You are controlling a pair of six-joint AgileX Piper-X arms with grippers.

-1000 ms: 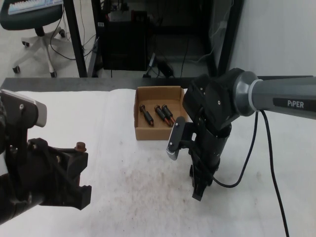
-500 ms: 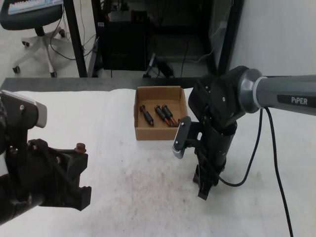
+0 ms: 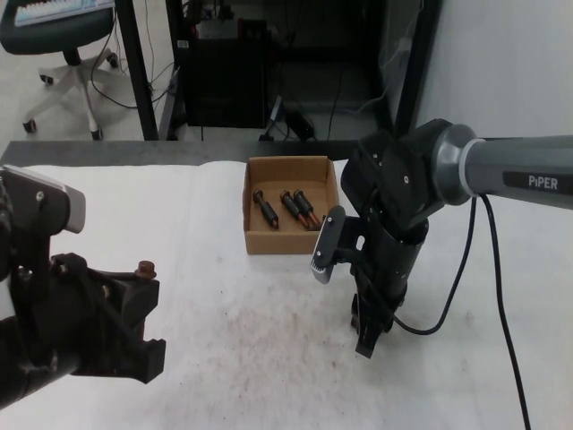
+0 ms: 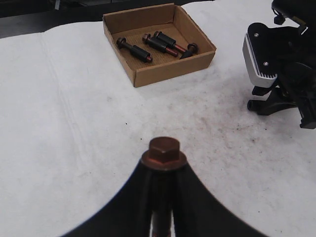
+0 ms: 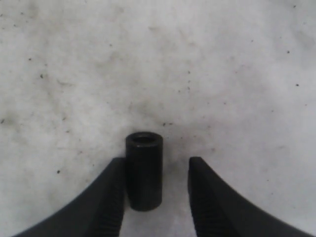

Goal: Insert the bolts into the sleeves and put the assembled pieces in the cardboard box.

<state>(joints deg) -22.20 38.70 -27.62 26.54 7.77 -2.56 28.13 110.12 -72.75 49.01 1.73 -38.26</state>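
The left gripper [image 4: 162, 187] had its fingers clenched on a bolt [image 4: 163, 150], the hex head just past their tips. The right gripper [image 5: 157, 170] stood released around a sleeve [image 5: 144, 173] touching one finger. White lettering [image 3: 548, 182] marked that arm, with the cardboard box [image 3: 291, 242] beyond.

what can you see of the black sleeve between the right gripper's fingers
The sleeve is a short, dark, matt tube, metal by the look, with an open round bore at the end that shows. It sits on the stained white cloth inside the right gripper, whose jaws are spread apart. One side lies against one finger; a clear gap separates it from the other finger. The sleeve lies flat.
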